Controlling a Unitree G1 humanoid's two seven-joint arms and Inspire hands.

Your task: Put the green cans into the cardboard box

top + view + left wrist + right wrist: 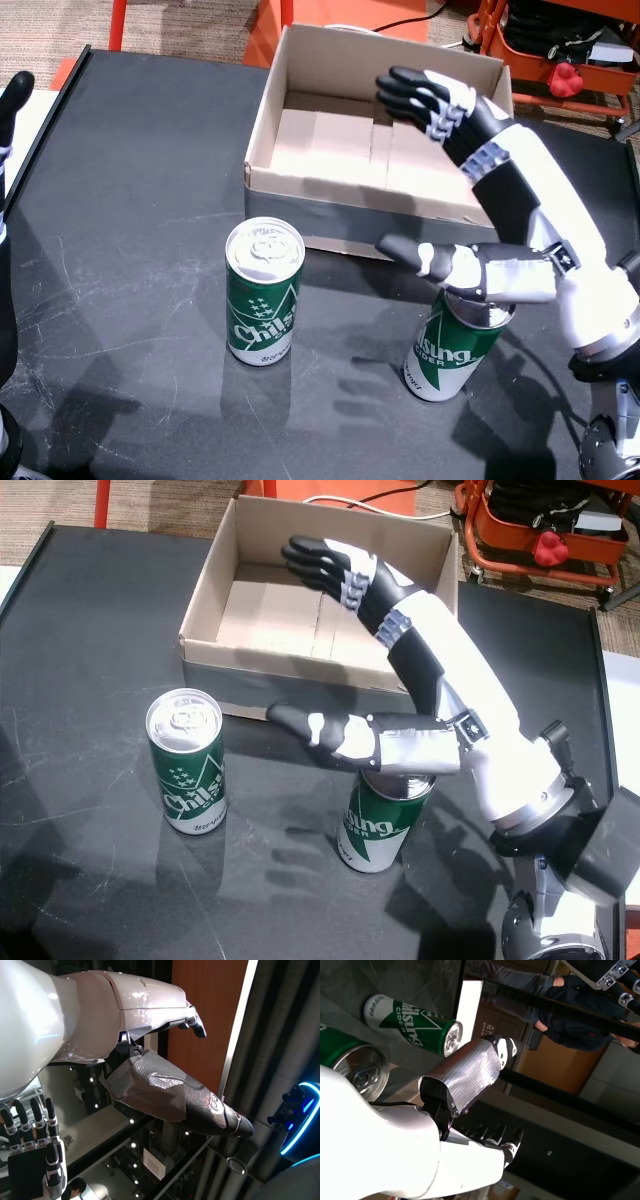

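Nearest the head cameras, a green aluminium can with white lettering [452,345] stands upright on the scuffed black tabletop [130,200], long axis vertical, partly under the right hand [470,270]. That white-and-black five-finger hand hovers spread wide, thumb [310,725] reaching leftward over the can's top while the four fingers [325,565] stretch up and away above the box; nothing is clasped, and whether the palm touches the can's rim cannot be told.

Left of it and well apart, a second green can with a silver pull-tab lid [264,291] also stands upright, its lid facing up, just in front of the box's near wall.

Beyond both cans sits the shallow brown cardboard box [300,190], open-topped, holding only its folded inner flaps; no can lies inside in either head view.

The right wrist view, turned on its side, shows both cans [410,1022] and a grey-taped thumb.

The left hand [12,100] appears as a dark tip at the table's left edge; the left wrist view shows its fingers [30,1125] straight and apart, holding nothing.
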